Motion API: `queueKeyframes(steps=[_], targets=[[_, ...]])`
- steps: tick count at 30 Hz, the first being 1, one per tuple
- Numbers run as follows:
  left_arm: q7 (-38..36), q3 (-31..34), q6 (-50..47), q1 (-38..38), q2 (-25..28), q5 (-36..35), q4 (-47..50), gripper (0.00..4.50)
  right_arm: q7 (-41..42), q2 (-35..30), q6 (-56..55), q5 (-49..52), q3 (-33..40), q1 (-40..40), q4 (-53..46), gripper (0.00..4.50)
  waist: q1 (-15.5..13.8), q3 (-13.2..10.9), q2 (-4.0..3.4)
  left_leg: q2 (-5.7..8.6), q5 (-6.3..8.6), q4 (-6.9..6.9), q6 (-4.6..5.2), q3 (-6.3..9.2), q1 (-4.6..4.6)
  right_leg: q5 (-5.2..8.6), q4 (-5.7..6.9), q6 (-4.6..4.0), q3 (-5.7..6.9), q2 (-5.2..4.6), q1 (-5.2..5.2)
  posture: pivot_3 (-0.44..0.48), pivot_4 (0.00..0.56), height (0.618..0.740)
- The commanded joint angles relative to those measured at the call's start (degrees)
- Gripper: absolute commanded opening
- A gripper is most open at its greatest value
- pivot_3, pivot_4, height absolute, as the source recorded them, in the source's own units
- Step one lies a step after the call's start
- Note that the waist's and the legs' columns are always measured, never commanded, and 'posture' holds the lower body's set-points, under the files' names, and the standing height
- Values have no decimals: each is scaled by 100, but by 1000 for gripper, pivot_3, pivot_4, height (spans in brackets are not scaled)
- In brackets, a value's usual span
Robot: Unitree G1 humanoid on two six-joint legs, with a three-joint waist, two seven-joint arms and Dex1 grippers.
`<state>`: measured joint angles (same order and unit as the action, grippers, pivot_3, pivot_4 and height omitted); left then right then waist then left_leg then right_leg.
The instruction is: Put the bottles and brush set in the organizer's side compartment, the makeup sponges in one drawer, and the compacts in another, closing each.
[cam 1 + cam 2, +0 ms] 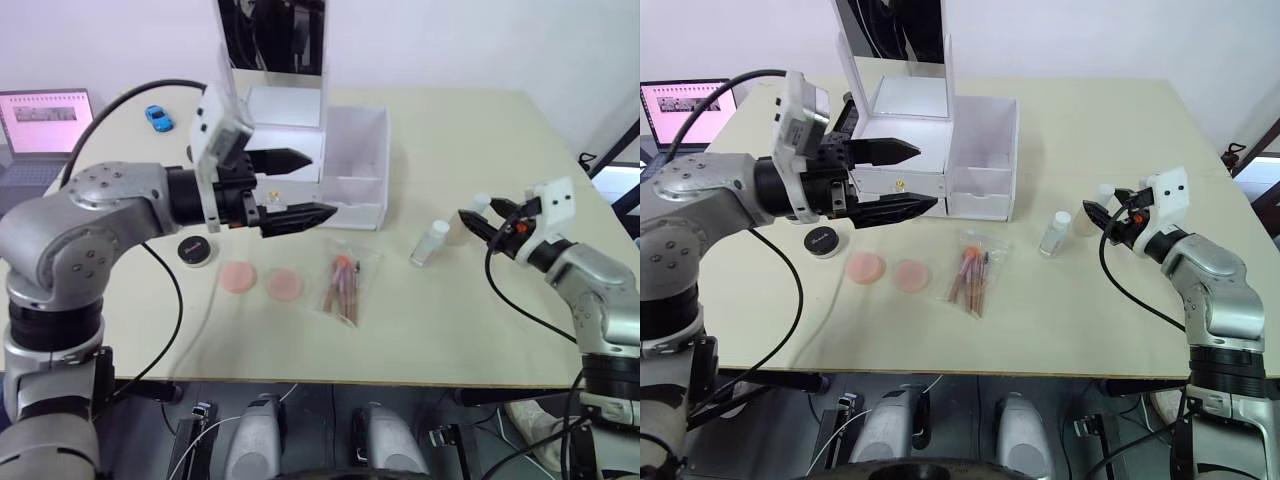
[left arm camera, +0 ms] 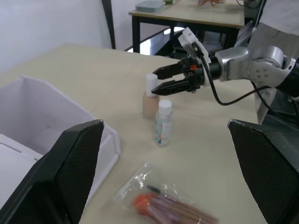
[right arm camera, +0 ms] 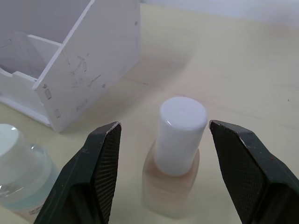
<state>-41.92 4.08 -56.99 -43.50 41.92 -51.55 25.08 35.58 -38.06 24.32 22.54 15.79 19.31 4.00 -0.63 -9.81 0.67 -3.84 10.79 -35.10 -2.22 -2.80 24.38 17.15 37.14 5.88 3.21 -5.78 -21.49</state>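
My right end effector [image 3: 161, 154] is open, its fingers either side of the beige bottle [image 3: 172, 158], not touching. The clear bottle [image 1: 430, 242] stands just beside it, toward the organizer [image 1: 335, 165]. My left end effector [image 1: 305, 186], spread open, hovers before the organizer's drawers.

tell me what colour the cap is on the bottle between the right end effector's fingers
White, on a beige bottle; the right wrist view shows it best.
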Motion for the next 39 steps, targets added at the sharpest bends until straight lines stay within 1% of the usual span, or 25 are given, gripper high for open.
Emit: queueKeyframes(steps=[1, 3, 5, 8, 9, 15, 19, 22, 25, 28, 32, 36, 39], targets=[[41, 163, 73, -13, 69, -7, 139, 4500, -48, 48, -207, -53, 68, 167, 100, 3184, 0, 0, 0, 0, 0, 0, 0, 0, 0, 0, 0, 0, 0, 0, 0, 0, 150, 740], [106, 210, 48, 14, 39, -62, 120, 4500, -11, 49, -256, -82, 49, 209, 164, 3184, -5, 0, 0, 0, 0, -1, 0, 0, 0, 0, 0, 0, 0, 0, 1, 0, 150, 740], [97, 192, 79, 62, 66, -25, 118, 4500, -8, 33, -344, -168, 14, 246, 278, 2639, -2, 0, 0, 0, 0, -2, 0, 0, 0, 0, 0, 0, 0, 0, 1, 0, 150, 740], [86, 178, 99, 75, 86, -21, 119, 4500, -51, 18, -422, -259, 22, 304, 428, 1459, -2, 0, 0, 0, 0, -1, 0, 0, 0, 0, 0, 0, 0, 0, 0, 0, 150, 740], [86, 175, 104, 69, 81, -17, 106, 4500, -57, 30, -435, -253, 34, 319, 457, 905, -2, 0, 0, 0, 0, -1, 0, 0, 0, 0, 0, 0, 0, 0, 1, 0, 150, 740], [78, 151, 127, 64, 73, 15, 71, 4500, 13, -26, -434, -183, 77, 323, 400, 905, -3, 0, 0, 0, 0, -2, 0, 0, 0, 0, 0, 0, 0, 0, 2, 0, 150, 740], [92, 179, 150, 102, 87, 55, 33, 4500, 105, -147, -336, -40, 181, 472, 276, 905, -3, -1, -1, 0, 0, -1, 0, 0, 0, 0, 0, 0, 0, 0, 1, 0, 150, 740], [75, 247, 202, 192, 158, 136, 4, 4500, 226, -266, -88, 182, 234, 801, 91, 905, 8, -3, -4, 0, 0, 0, 0, -1, 0, 0, 0, 0, 0, 0, -1, 0, 150, 740], [99, 347, 287, 351, 228, 215, -11, 4500, 582, -512, 149, 187, -88, 1217, -185, 905, 42, -10, -15, 0, 0, 4, 0, -2, 1, 0, 3, -1, -3, 0, -9, 0, 150, 740], [134, 457, 315, 571, 289, 227, 98, 4500, 577, -378, 270, 154, -418, 2007, -283, 905, 121, -10, -15, -2, 0, 8, 0, -2, 1, 0, 3, -1, -4, 3, -13, 0, 150, 740], [229, 561, 375, 780, 326, 270, 197, 4500, 401, -117, 354, 35, -689, 2611, -245, 905, 124, -12, -12, -3, 0, 9, 0, -2, 3, 0, 3, -2, -3, 3, -13, 0, 150, 740], [487, 785, 307, 1072, 337, 213, 381, 4500, -201, 288, 344, -796, -1470, 3166, -310, 905, 129, -12, -11, -3, 0, 6, 0, -4, 8, 0, 2, -1, -4, 1, -14, 0, 150, 740], [619, 962, 263, 1308, 376, 151, 513, 4500, -536, 795, 1722, -266, -1430, 3603, -638, 905, 132, -12, -12, -4, 0, 8, -1, -4, 10, -1, 7, -2, -5, 1, -22, 0, 150, 740]])
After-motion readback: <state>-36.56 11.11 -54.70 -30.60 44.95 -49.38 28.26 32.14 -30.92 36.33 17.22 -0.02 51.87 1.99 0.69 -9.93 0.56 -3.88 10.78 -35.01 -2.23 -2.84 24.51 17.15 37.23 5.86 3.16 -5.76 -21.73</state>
